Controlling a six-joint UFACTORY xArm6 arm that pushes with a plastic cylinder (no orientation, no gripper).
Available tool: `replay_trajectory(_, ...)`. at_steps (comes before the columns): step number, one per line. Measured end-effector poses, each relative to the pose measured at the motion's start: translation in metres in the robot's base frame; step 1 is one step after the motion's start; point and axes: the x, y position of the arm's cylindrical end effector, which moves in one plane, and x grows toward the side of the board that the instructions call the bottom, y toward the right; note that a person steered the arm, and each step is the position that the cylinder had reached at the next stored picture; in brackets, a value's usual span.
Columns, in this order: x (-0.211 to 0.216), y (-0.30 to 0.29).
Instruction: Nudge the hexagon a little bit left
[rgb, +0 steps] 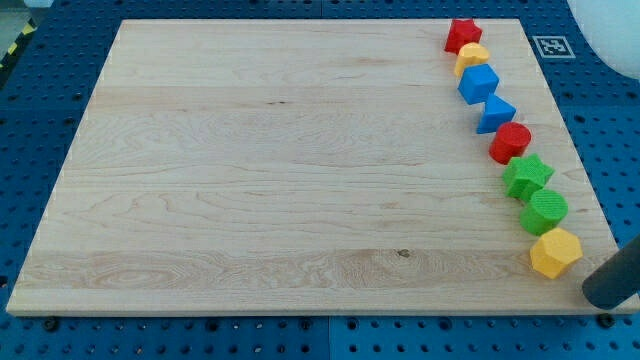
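Hexagon duty falls to the yellow hexagon (555, 252), lowest in the column of blocks near the board's right edge. My tip (604, 290), a bare dark rod holding nothing, sits just right of it at the wooden board (280, 170) edge, seemingly apart. Eight glossy blocks: two red, two yellow, two blue, two green. Smooth pale wood lies open to the view's left.
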Motion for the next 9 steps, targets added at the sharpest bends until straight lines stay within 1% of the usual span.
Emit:
replay_trajectory(1,-0.002,0.0)
replay_trajectory(2,-0.017,0.0)
replay_trajectory(4,-0.021,0.0)
replay_trajectory(5,-0.034,0.0)
replay_trajectory(7,-0.037,0.0)
replay_trajectory(9,-0.049,0.0)
